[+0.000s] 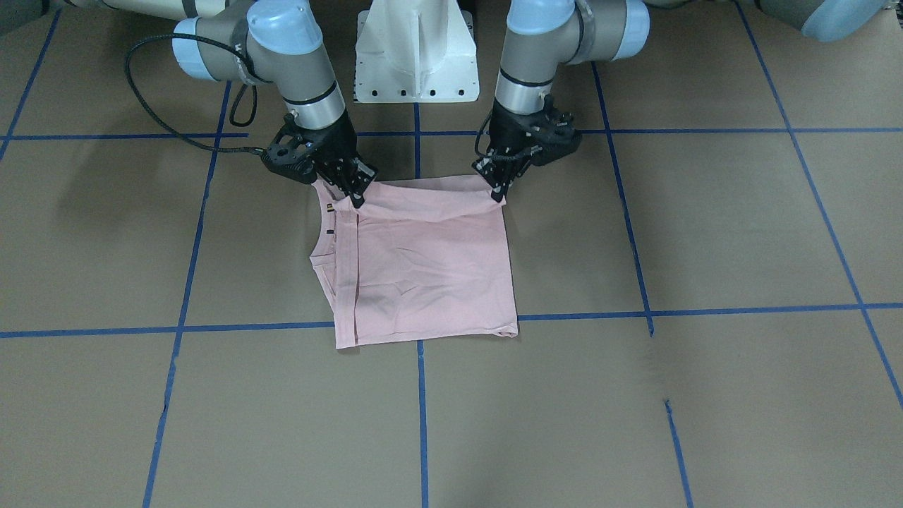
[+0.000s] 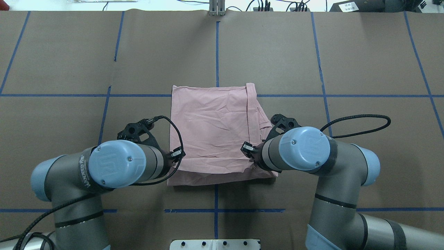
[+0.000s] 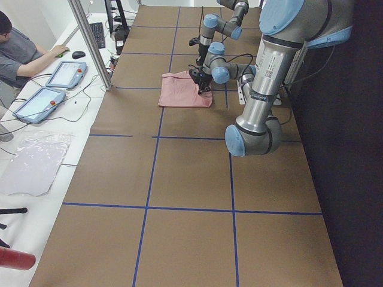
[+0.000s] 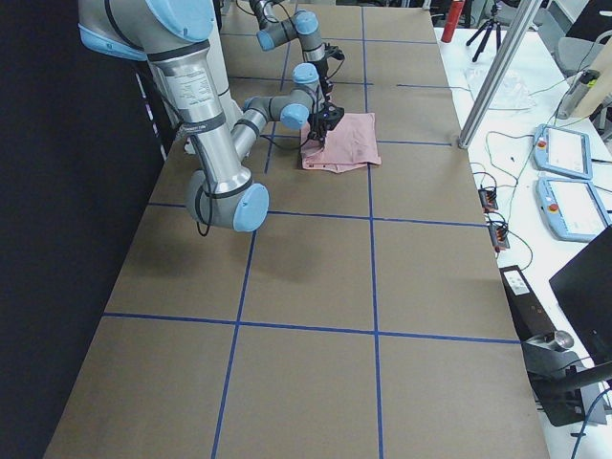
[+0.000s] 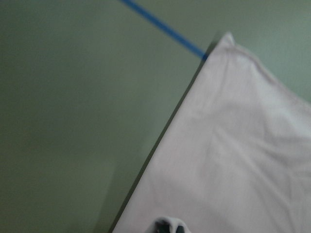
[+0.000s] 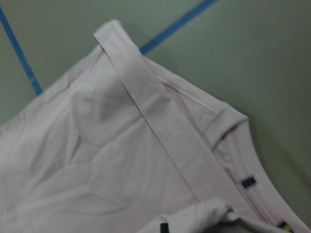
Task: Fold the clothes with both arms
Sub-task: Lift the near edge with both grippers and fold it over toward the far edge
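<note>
Pinching T-shirt (image 1: 423,268) corners, left end effector (image 1: 497,190) mirrors right end effector (image 1: 356,194).

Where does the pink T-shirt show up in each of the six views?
Front-facing: T-shirt at centre.
Overhead: T-shirt at centre.
Exterior left: T-shirt small, upper middle.
Exterior right: T-shirt small, upper middle.
Left wrist: T-shirt fills lower right.
Right wrist: T-shirt fills most of it.
Shared landmark: blue tape line running under the T-shirt.

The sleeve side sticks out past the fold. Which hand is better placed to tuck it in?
Right. The right hand pinches the shirt beside that sleeve; the left hand holds the opposite corner.
</note>
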`<state>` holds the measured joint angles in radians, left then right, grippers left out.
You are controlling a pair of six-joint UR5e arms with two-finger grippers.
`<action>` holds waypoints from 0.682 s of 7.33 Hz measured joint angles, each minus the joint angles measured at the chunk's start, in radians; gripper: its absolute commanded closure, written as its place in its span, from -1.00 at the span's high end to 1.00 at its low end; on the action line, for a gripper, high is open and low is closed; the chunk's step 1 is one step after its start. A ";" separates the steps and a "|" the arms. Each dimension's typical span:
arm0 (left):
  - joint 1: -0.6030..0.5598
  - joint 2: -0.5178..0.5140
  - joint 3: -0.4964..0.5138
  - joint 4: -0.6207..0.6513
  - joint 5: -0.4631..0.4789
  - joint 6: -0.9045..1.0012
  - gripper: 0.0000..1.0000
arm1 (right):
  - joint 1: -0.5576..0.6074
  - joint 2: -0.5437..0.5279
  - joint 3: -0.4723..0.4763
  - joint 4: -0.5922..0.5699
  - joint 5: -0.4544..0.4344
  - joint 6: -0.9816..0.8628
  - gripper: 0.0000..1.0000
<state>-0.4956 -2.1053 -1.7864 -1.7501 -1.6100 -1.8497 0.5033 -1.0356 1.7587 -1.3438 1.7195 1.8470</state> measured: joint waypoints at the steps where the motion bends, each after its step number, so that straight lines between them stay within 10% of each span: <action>1: -0.068 -0.048 0.110 -0.070 -0.015 0.027 0.23 | 0.057 0.067 -0.125 0.067 0.003 0.000 -0.74; 2: -0.128 -0.079 0.182 -0.121 -0.040 0.067 0.99 | 0.104 0.141 -0.281 0.151 0.003 0.000 0.98; 5: -0.206 -0.104 0.282 -0.213 -0.062 0.184 1.00 | 0.212 0.250 -0.580 0.340 -0.008 -0.113 1.00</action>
<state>-0.7014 -2.2088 -1.5043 -1.9633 -1.6723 -1.6657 0.7152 -0.7856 1.1786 -1.0035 1.7115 1.7338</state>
